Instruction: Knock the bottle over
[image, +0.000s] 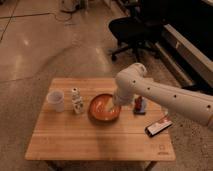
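Observation:
The bottle (76, 100) is small, slim and white with a dark label. It stands upright on the wooden table (100, 137), at the back left. The translucent white cup (56, 100) stands just left of it. My white arm reaches in from the right and bends down over the table's middle. My gripper (113, 103) hangs low over the orange bowl (102, 111), a short way right of the bottle and apart from it.
A small reddish-brown object on a blue base (140, 105) stands right of the arm. A dark flat packet (158, 126) lies near the table's right edge. A black office chair (131, 31) stands on the floor behind the table.

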